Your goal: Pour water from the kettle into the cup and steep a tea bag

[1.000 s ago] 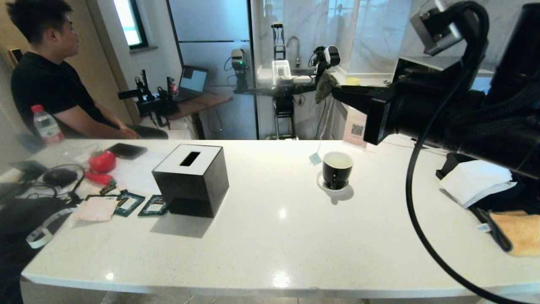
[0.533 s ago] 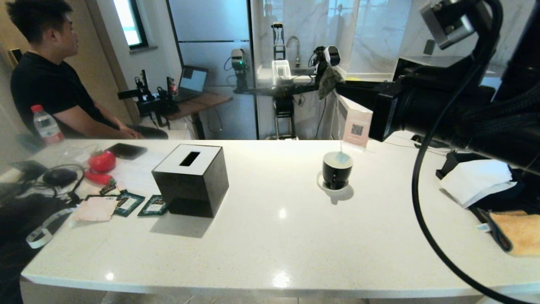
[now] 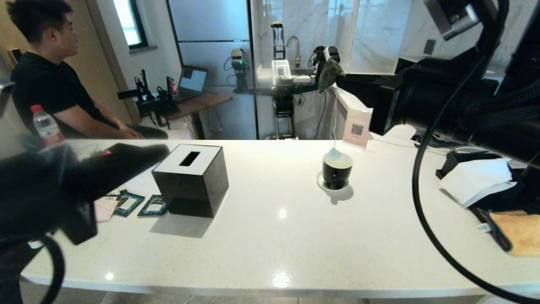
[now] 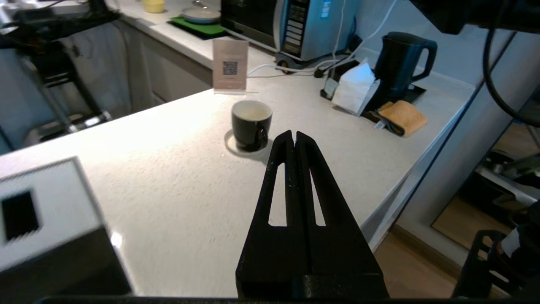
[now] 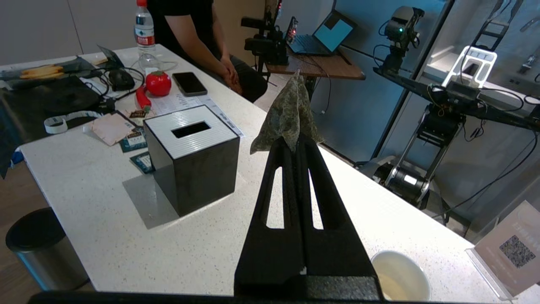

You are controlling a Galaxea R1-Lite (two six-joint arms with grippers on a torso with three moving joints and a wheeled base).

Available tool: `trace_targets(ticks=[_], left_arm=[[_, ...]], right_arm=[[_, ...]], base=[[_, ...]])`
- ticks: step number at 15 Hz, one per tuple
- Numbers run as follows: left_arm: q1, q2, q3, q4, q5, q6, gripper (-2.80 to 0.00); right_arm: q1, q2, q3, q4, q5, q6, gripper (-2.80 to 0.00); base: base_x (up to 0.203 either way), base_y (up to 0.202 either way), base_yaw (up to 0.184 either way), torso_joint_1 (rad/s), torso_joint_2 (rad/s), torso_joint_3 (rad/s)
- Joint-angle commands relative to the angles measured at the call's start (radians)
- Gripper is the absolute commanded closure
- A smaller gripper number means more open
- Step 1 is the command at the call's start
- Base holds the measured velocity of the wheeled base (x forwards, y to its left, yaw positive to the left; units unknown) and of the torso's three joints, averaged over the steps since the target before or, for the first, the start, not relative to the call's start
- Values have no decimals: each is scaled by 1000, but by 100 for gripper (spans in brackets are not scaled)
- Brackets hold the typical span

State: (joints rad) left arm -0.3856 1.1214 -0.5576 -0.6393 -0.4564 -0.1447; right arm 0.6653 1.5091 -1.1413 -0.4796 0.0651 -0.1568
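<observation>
A: Nearest, the left end effector (image 4: 294, 137) hovers over the surface (image 3: 270, 236), pinched together with nothing in it.

B: And the right end effector (image 5: 295, 141)?

A: Clamped on the tea bag (image 5: 289, 114), held high beyond the cup (image 3: 336, 169). Its tag (image 3: 334, 153) dangles over the rim.

B: Then lower it slowly, centred over the cup, so the bag doesn't swing.

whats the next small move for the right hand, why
Probably lower the right hand slightly: it is shut on the grey-green end of the tea bag, and the pale square end hangs at the cup rim, not yet down inside.
</observation>
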Motion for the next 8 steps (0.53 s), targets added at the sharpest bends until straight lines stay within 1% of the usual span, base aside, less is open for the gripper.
trace_targets(ticks=[1, 6, 8], left_arm=[[-49, 239, -23, -142, -3, -3, 0], [-120, 538, -95, -385, -10, -5, 0], [-157, 615, -127, -429, -17, -3, 0]], right_arm=[[0, 18, -5, -7, 1, -1, 0], [-1, 23, -3, -5, 2, 3, 0], [-1, 37, -5, -8, 2, 5, 0]], base=[[0, 0, 0, 0, 0, 0], [0, 0, 0, 0, 0, 0], [0, 0, 0, 0, 0, 0]])
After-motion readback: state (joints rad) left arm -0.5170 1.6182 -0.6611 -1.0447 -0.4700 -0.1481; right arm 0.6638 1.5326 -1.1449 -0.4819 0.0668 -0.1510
